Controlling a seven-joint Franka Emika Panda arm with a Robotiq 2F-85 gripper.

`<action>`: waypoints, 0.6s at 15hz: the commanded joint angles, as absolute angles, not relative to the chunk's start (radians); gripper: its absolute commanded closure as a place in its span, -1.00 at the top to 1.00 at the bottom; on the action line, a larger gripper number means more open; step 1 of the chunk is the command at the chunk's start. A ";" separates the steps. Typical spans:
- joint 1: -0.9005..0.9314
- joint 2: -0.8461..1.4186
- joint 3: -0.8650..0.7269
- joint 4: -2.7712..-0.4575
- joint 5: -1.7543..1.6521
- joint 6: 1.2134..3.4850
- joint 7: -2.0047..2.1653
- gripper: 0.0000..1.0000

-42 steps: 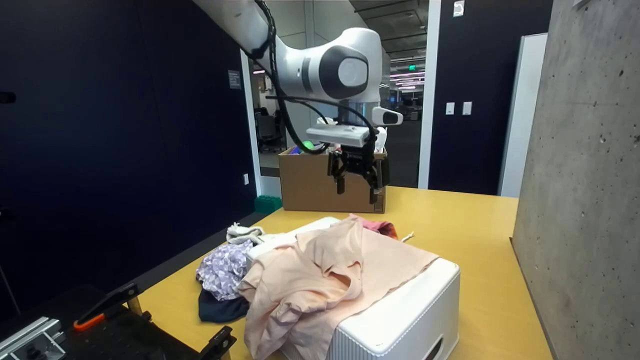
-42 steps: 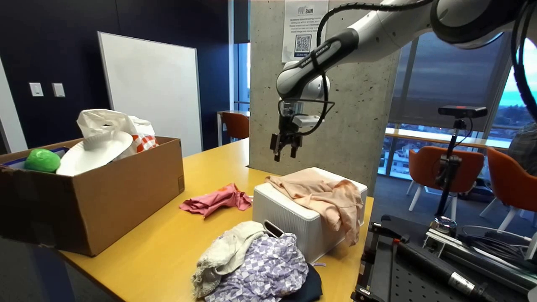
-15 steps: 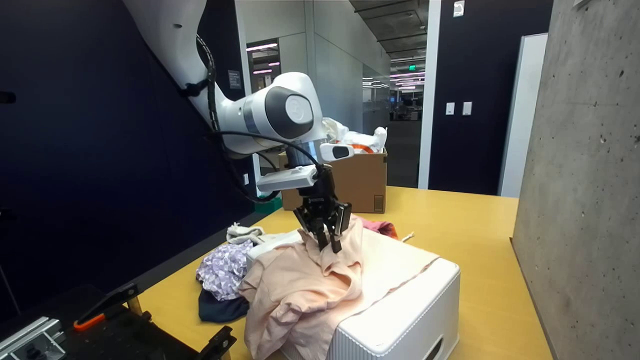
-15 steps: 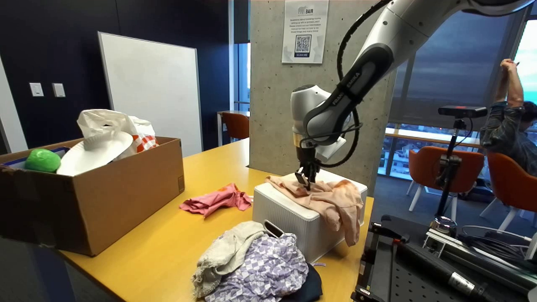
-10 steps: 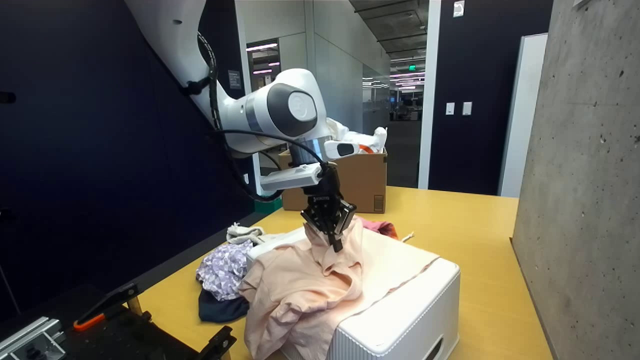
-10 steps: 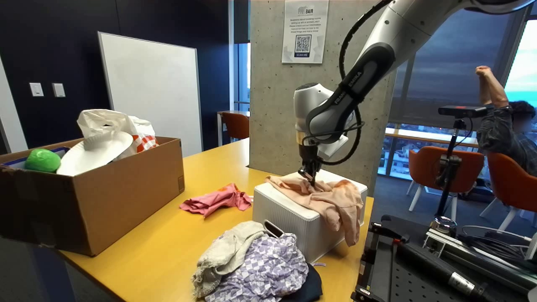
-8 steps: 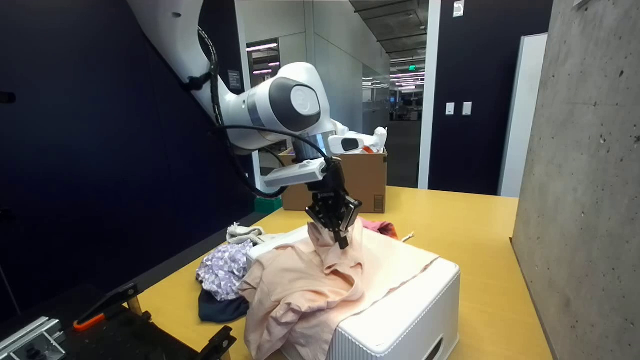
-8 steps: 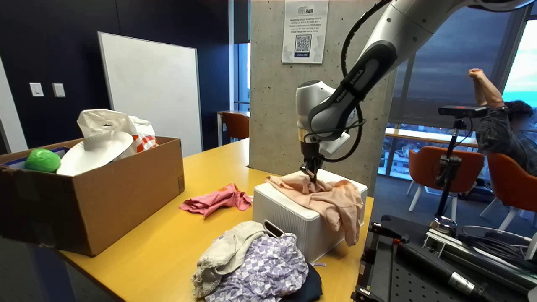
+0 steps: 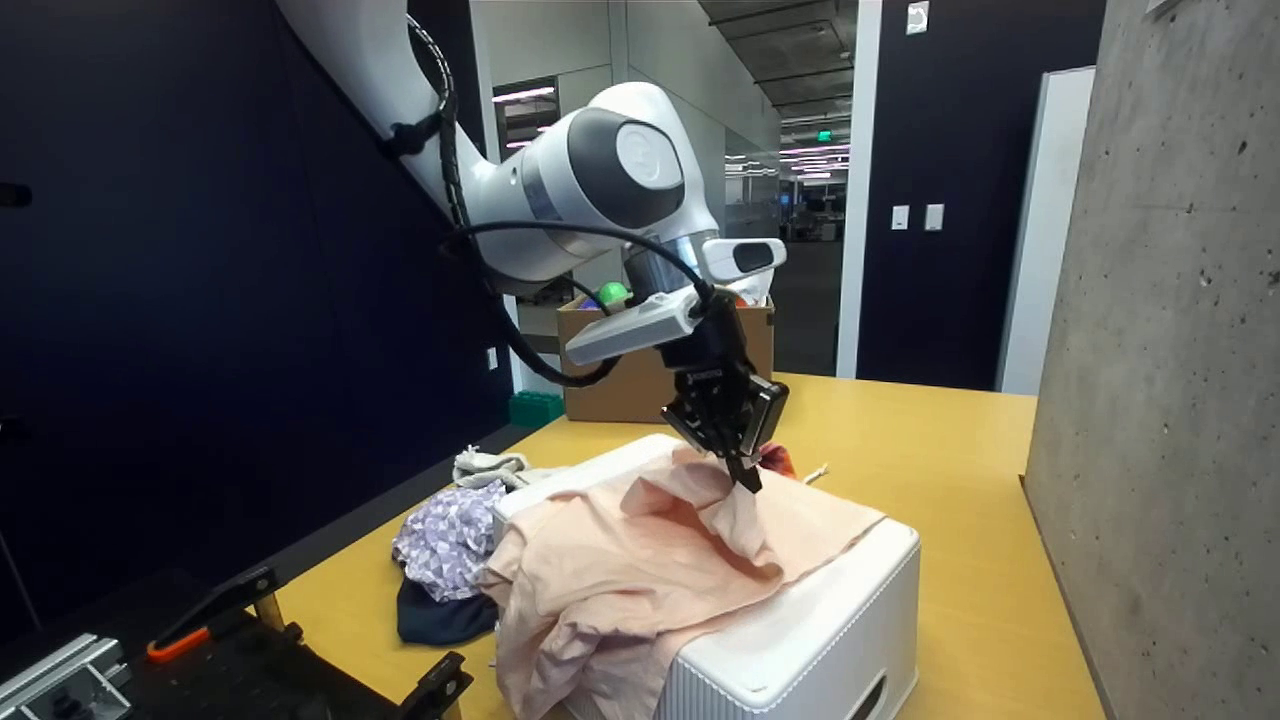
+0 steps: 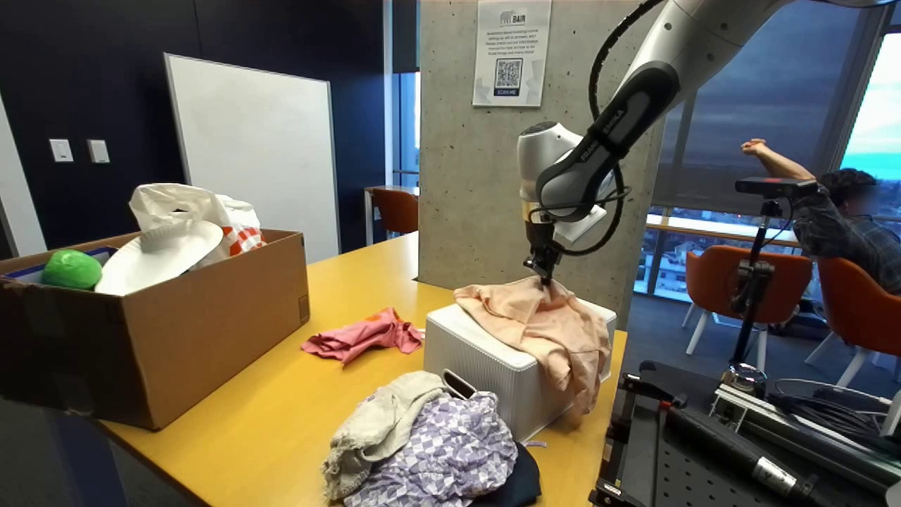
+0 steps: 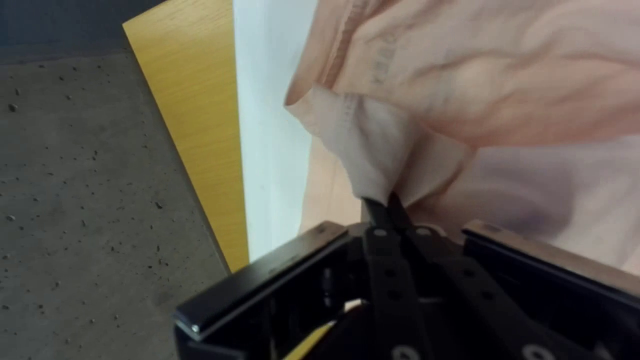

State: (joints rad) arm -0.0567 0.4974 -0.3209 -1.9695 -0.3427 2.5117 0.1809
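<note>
A peach cloth garment (image 9: 620, 570) lies crumpled over a white box with ribbed sides (image 9: 800, 640). Part of it hangs down the box's side, as seen in both exterior views. My gripper (image 9: 745, 482) points down at a tilt over the box top, its fingertips together on a raised fold of the garment. The wrist view has the gripper (image 11: 384, 202) pinching a peak of the peach cloth (image 11: 375, 135). Faint lettering shows on the fabric there. The held fold is lifted a little; the remaining cloth rests on the box.
On the yellow table (image 10: 260, 415) lie a purple checkered cloth (image 10: 436, 451), a cream cloth (image 10: 387, 408), a navy cloth (image 10: 524, 479) and a pink cloth (image 10: 362, 336). A filled cardboard box (image 10: 218, 331) stands at one end. A concrete pillar (image 10: 457, 176) rises close beside the white box.
My gripper came down onto the peach garment and closed on it. Over the last half second it has risen slightly and shifted toward the pillar, drawing the pinched fold along.
</note>
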 commanded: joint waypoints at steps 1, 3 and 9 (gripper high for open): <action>-0.069 0.497 -0.353 -1.988 -0.379 2.544 0.237 -0.99; -0.074 0.514 -0.375 -1.978 -0.387 2.549 0.263 -0.99; -0.067 0.568 -0.408 -1.924 -0.397 2.556 0.337 -0.45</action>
State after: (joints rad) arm -0.0731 0.5398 -0.3963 -1.9582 -0.3754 2.5407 0.2931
